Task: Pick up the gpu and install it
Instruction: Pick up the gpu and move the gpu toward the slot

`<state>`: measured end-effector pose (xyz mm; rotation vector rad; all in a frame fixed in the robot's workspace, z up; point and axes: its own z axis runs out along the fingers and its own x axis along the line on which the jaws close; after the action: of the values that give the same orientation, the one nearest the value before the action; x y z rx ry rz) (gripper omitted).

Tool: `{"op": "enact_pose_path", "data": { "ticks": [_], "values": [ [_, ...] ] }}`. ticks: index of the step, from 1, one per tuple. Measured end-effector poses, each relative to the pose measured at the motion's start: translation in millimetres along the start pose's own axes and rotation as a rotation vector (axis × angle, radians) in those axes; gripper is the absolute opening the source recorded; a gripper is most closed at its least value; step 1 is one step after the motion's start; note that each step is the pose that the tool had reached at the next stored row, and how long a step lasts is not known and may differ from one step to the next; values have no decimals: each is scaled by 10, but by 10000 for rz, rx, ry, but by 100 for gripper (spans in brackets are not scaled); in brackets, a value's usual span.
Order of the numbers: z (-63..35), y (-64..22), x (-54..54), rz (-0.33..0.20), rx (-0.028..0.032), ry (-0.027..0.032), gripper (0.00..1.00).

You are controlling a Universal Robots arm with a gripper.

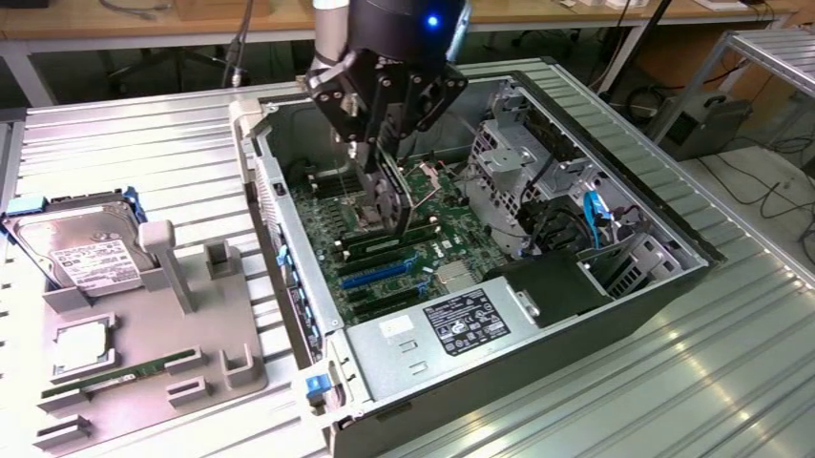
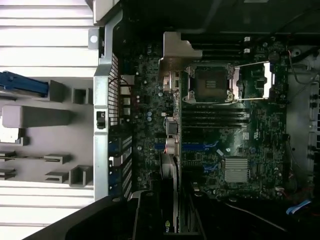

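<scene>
The gpu (image 1: pixel 392 196), a thin dark card, hangs on edge inside the open computer case (image 1: pixel 296 286). My gripper (image 1: pixel 382 157) is shut on its upper edge. The card's lower end hovers just above the green motherboard (image 1: pixel 440 215), a little behind the blue expansion slots (image 1: pixel 376 272). In the wrist view the gpu (image 2: pixel 171 165) appears edge-on, its silver end bracket (image 2: pixel 175 55) out over the motherboard and next to the open CPU socket (image 2: pixel 207 82). The blue slots (image 2: pixel 200 146) lie on either side of the card's edge.
A grey fixture tray (image 1: pixel 153 334) sits at the exterior view's left with a silver hard drive (image 1: pixel 83 258), a processor chip (image 1: pixel 83 348) and a green memory stick (image 1: pixel 121 372). Inside the case are a drive cage (image 1: pixel 510 162), a power supply (image 1: pixel 459 324) and a heatsink (image 2: pixel 236 169).
</scene>
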<state>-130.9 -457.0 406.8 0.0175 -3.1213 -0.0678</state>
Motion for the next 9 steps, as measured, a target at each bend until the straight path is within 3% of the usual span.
{"op": "enact_pose_path", "data": {
  "ticks": [9],
  "values": [
    [172,59,-447,2,40,10,26]
  ]
}}
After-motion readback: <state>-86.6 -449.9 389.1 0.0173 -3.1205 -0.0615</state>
